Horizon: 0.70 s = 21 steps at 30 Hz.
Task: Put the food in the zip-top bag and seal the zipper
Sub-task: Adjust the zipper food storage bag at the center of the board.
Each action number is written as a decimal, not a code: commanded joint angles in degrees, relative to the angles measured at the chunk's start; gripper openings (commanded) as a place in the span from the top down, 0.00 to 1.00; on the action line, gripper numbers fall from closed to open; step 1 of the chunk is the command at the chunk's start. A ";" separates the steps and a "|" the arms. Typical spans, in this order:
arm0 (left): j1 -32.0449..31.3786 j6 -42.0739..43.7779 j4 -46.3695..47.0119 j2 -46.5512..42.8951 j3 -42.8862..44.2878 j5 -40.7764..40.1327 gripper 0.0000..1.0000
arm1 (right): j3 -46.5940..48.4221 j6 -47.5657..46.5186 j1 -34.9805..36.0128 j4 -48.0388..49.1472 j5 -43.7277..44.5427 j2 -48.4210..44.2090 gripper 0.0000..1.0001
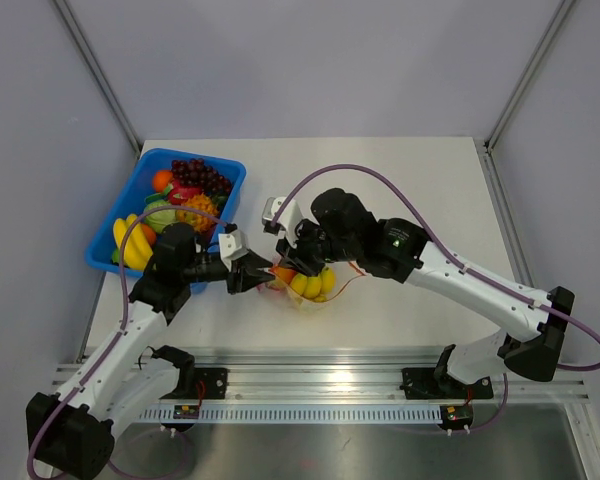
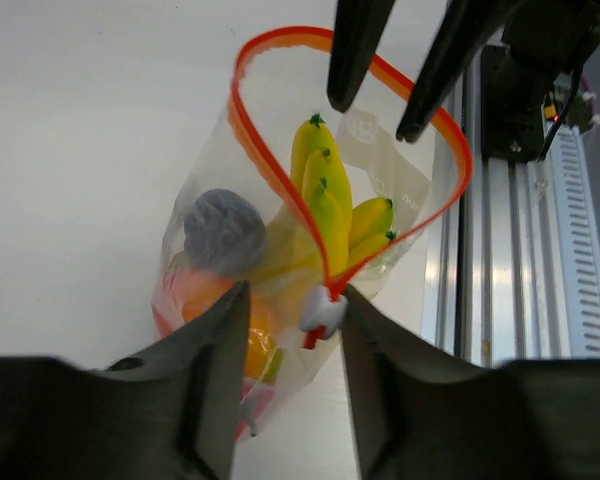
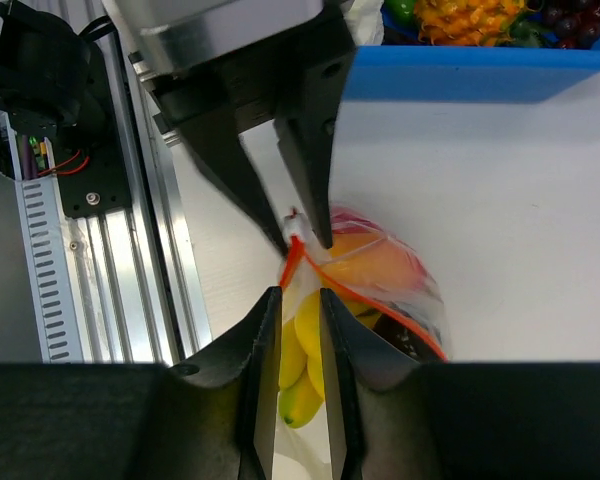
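Zip-top bag (image 2: pixel 395 175) at left gripper (image 2: pixel 292 300) (food (image 2: pixel 325 200) inside)

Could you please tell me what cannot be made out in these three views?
- Top external: the zipper is mostly hidden under the left gripper and right gripper.
- Left wrist: a grey round shape at the zip-top bag is too blurred to identify.
- Right wrist: its own fingers hide part of the bag and bananas.

Left gripper (image 2: pixel 293 300) is closing on zipper (image 2: pixel 280 40) end; yellow bananas (image 2: pixel 325 190) inside clear bag (image 2: pixel 390 175).
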 commanded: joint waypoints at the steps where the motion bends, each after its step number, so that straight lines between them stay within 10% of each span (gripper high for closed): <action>1: 1.09 3.36 -2.65 0.33 0.72 3.09 0.80 | 1.41 -1.60 0.33 2.11 -2.38 -0.29 0.71; 3: 1.44 3.37 -3.28 2.43 1.60 4.50 1.00 | 1.76 -1.78 0.41 1.06 -3.52 0.24 0.71; 21: 3.46 1.35 -0.73 2.61 3.19 5.21 1.00 | 3.70 -6.62 1.12 -4.40 -1.15 7.09 0.56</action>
